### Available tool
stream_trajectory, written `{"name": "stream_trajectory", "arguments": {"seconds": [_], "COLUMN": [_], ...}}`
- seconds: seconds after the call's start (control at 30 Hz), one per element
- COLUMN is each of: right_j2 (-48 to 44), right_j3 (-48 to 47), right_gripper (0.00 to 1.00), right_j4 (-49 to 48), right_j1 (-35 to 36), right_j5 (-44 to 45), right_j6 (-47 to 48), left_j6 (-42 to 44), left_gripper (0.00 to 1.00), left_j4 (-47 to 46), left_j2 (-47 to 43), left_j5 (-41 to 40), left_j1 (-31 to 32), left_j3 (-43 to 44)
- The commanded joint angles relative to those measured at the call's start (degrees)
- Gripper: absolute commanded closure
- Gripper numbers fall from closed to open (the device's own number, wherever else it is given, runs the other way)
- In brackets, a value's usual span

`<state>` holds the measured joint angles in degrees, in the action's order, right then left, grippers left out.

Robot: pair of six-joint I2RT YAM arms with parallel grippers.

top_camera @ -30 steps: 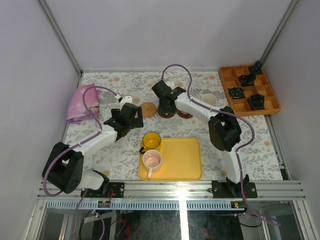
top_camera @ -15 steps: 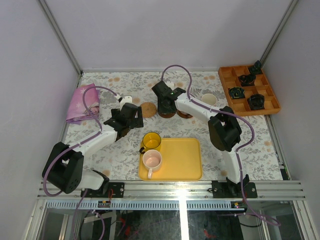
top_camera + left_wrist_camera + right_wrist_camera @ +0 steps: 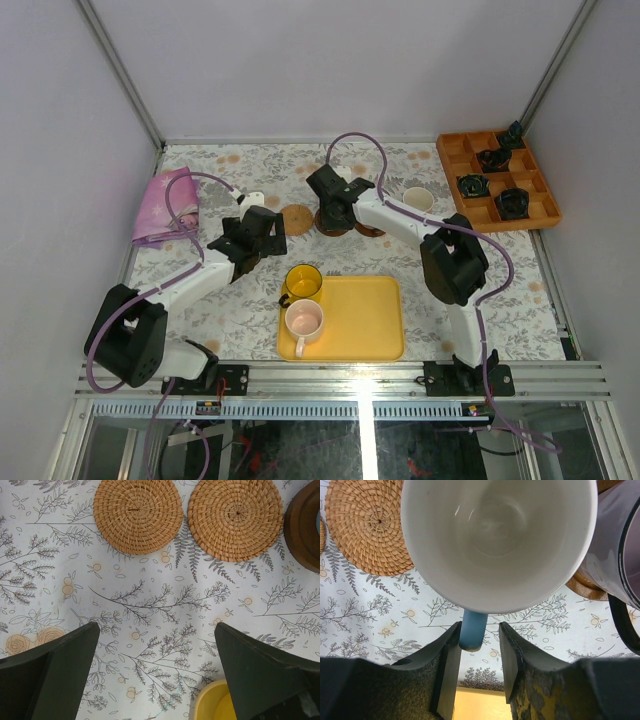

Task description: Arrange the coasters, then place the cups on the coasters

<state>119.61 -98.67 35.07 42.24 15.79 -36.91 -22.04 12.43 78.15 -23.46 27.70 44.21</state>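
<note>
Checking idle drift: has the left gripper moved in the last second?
No. The left gripper holds the same spot beside the tan coaster in the top view.

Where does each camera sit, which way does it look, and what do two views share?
Top external: above and behind the arms, looking down on the table; left arm and right arm show, bases nearest.
Left wrist: on the left arm, looking down at two woven coasters; the left gripper has open fingers in the bottom corners.
Right wrist: on the right arm, looking down into the white cup; the right gripper straddles its blue handle.
Shared: the yellow tray, in top and left wrist views.
</note>
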Motion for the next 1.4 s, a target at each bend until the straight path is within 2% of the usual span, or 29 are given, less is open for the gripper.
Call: {"name": "stream_trajectory", "arguments": {"seconds": [0.0, 0.6, 0.87, 0.97, 1.17, 1.37], "right_j2": [-3.99, -5.10, -6.88, -9.91, -18.25, -27.63], "right_j3": [0.04, 2.18, 3.77, 7.36, 14.50, 22.01], "right_gripper": [0.58, 0.58, 0.55, 0.52, 0.37, 0.36], "right_j4": [-1.39, -1.01, -0.80, -1.81, -1.59, -3.49], "right_j1": [-0.33, -0.38, -0.33, -0.02, 1.02, 1.85], "right_j5": [0.99, 1.63, -2.05, -4.10, -6.22, -5.77], "right_j6": [-0.89, -0.55, 0.14, 0.38, 3.07, 6.44], "left_j6": [0.64, 0.65, 0.52, 0.33, -0.41, -2.47], "left_gripper": [0.01, 0.01, 0.00, 0.00, 0.00, 0.02], "left_j4": [-2.23, -2.07, -1.26, -0.31, 5.22, 11.66], "left_j2": [-0.18, 0.25, -0.76, -2.29, -6.80, -11.28], "left_j5": [-0.81, -1.06, -1.34, -0.39, 4.50, 14.24], "left_j1": [-0.28, -0.28, -0.28, -0.28, -0.20, 0.52], "left_j3": [1.12, 1.11, 1.22, 1.24, 2.15, 1.58]}}
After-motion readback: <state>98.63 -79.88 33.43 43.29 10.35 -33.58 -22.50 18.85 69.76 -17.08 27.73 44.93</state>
